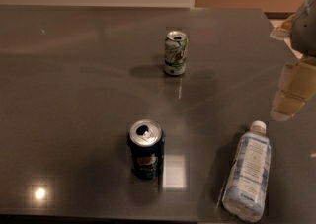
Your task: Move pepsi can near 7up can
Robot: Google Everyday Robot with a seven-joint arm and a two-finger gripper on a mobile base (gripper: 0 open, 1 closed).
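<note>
Camera view, two cans, one bottle, pincer right

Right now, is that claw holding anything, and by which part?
Nothing is held. The claw hangs at the right edge, apart from the pepsi can, 7up can and water bottle.

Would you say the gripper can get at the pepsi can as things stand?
Probably yes. The gripper hangs at the right edge, and the pepsi can stands upright, apart from everything. Only the water bottle, lying flat below the gripper, is near the way, and it looks low enough to pass over.
</note>
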